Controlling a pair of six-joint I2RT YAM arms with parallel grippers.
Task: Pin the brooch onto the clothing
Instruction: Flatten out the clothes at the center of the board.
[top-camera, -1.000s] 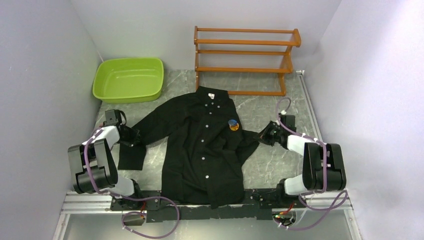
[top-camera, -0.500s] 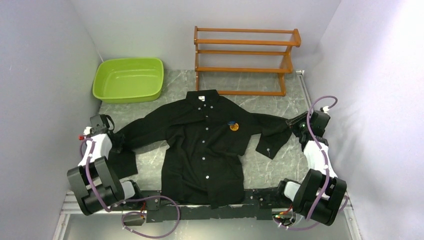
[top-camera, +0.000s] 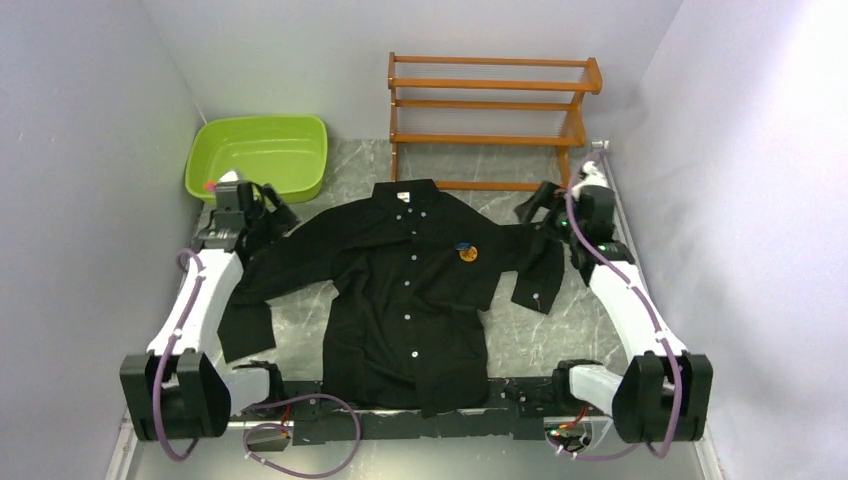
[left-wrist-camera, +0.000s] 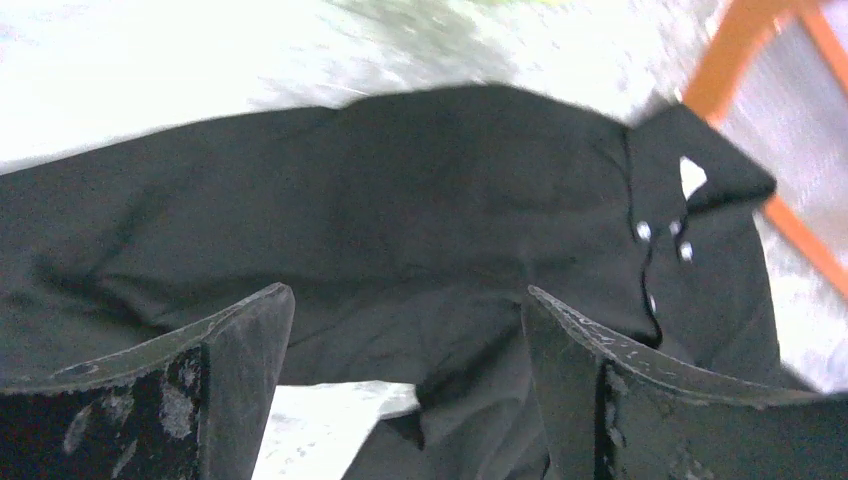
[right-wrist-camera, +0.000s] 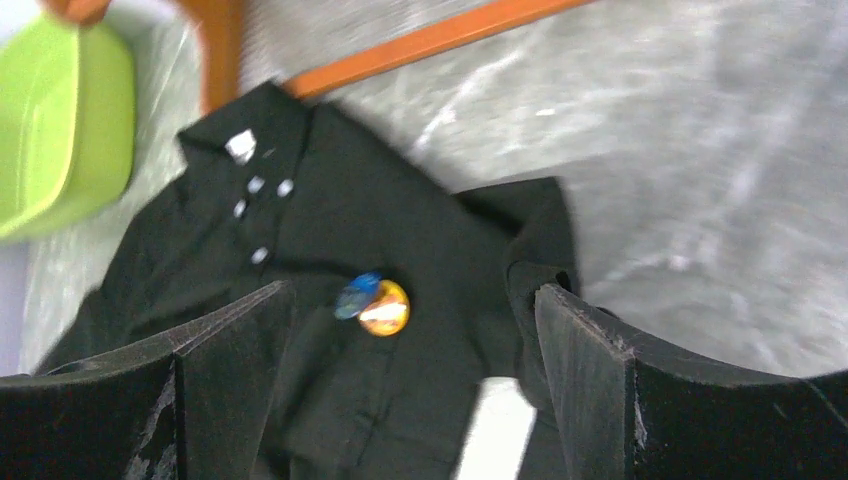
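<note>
Merely one white, perhaps blank, label (top-camera: 403, 187) on shirt (top-camera: 410, 300)

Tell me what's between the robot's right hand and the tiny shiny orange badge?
Mostly cloth of the big black button-up shirt, by its folded sleeve. The top view shows it between the right hand and the tiny round shiny orange brooch.

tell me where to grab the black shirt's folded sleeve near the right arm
Pinch the cuff end of the sleeve on the black long-sleeved button-up shirt, coming from above with the open right gripper. The sleeve bends back toward the arms, and the cuff lies flat with free edges on the grey marbled table.
</note>
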